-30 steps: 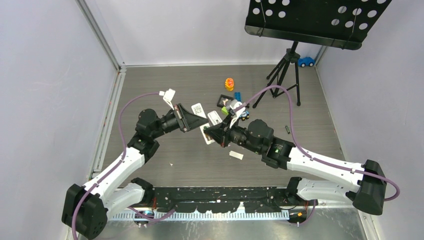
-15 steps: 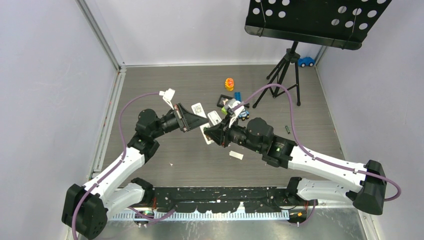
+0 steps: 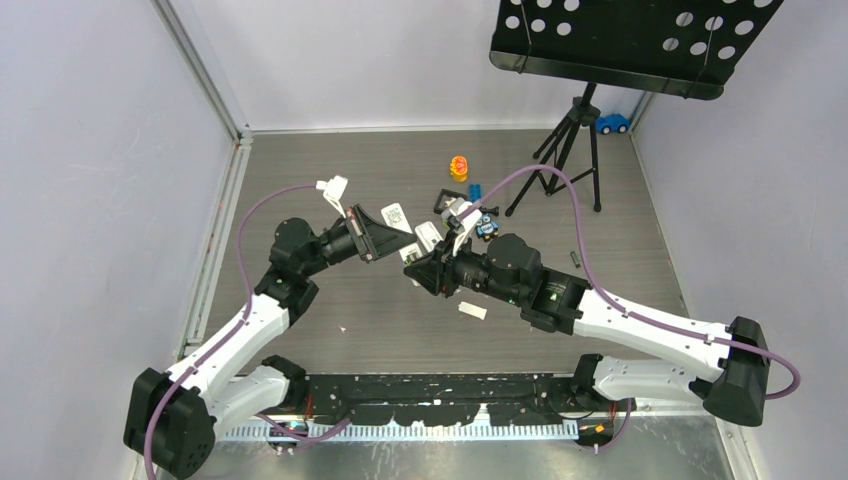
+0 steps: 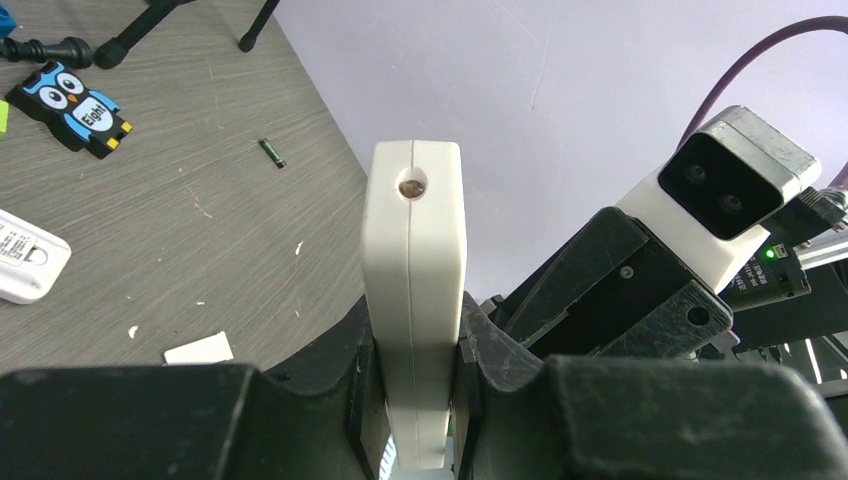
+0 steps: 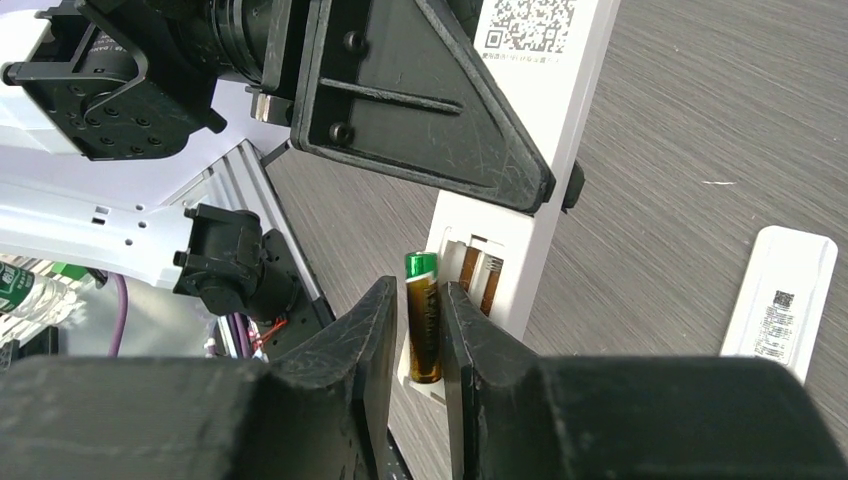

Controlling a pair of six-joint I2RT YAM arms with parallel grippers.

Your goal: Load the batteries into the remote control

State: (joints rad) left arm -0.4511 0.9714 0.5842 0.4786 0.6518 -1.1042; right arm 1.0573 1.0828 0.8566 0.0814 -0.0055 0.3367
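From the overhead camera I see both arms meeting over the middle of the bench (image 3: 330,170). My left hand (image 3: 378,238) is clamped on the remote control (image 3: 397,214), holding it up off the surface. My right hand (image 3: 418,270) sits right at the remote's lower end. A loose battery (image 3: 575,258) lies on the bench well off to the right, and a small white piece (image 3: 472,311) lies near the right arm.

On the left wrist camera, the remote control (image 4: 415,290) stands edge-on and upright, pinched between my fingers (image 4: 335,365) on both flat faces. The right hand's camera block (image 4: 735,185) is close behind it. Down on the bench I can see the loose battery (image 4: 271,153), an owl card (image 4: 75,100), a second white device (image 4: 25,260) and the white piece (image 4: 198,348).

On the right wrist camera, the remote control (image 5: 545,130) runs down from the top right with its plain back towards me. Its battery recess (image 5: 478,275) is uncovered. A dark battery (image 5: 423,320) with a green tip pointing up lies at the near slot of that recess, between my right hand's (image 5: 421,345) fingers. The jaws stand narrow, close on both sides of it. I cannot tell whether they press it or only flank it, nor whether it is fully seated. The second white device (image 5: 780,300) lies flat on the bench to the right.
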